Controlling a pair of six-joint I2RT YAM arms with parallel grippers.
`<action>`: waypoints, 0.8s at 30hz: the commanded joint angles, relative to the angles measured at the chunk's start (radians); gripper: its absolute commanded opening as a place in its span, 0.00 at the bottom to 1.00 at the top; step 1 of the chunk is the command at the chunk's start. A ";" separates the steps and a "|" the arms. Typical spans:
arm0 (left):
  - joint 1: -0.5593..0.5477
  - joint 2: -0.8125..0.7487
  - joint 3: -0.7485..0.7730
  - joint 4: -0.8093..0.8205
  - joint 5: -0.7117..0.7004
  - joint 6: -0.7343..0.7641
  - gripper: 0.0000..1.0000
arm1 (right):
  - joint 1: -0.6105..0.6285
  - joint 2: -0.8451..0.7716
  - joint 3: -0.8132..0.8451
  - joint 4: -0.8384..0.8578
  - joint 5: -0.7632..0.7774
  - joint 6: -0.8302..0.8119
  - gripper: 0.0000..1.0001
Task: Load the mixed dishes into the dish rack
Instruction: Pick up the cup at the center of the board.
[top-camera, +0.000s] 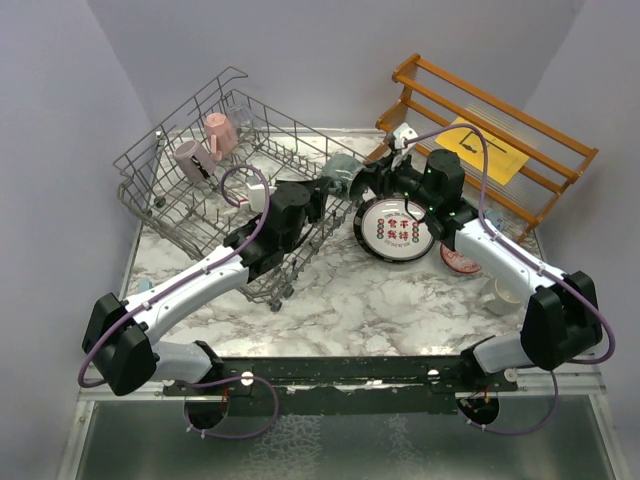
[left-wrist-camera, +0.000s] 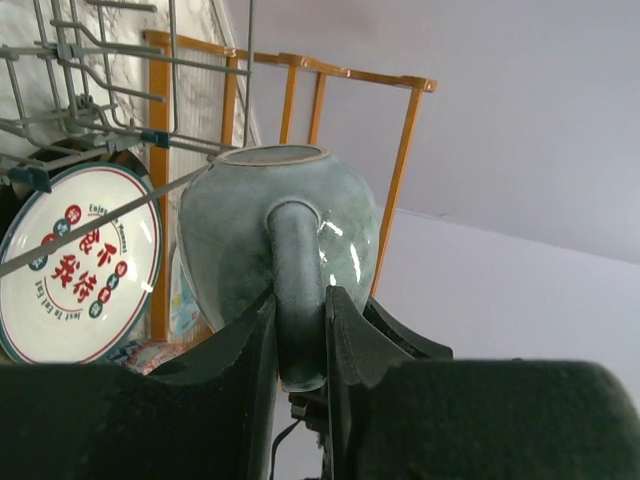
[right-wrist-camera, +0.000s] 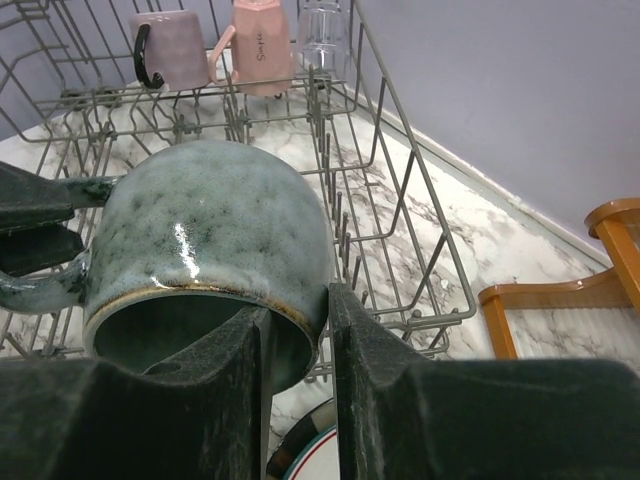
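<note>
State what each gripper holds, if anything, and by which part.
Only the left gripper holds the grey-teal mug: the left gripper clamps its handle, and the right gripper is closing on its rim, one finger inside, one outside.

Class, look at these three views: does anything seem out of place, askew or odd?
One oddity: the grey-teal mug is gripped by the left arm while the right closes on it by the dish rack. The left end effector pinches its handle, and the right end effector is closing on its rim. The rack also sits skewed to the table edges.
</note>
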 joint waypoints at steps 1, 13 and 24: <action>-0.025 -0.013 0.019 0.099 0.074 -0.042 0.24 | -0.017 0.017 0.026 0.094 -0.045 0.056 0.01; -0.026 -0.016 -0.002 0.056 0.093 -0.041 0.37 | -0.034 0.013 -0.009 0.148 -0.179 0.056 0.01; -0.019 -0.050 -0.042 0.035 0.098 -0.009 0.42 | -0.077 0.037 -0.012 0.181 -0.187 0.101 0.01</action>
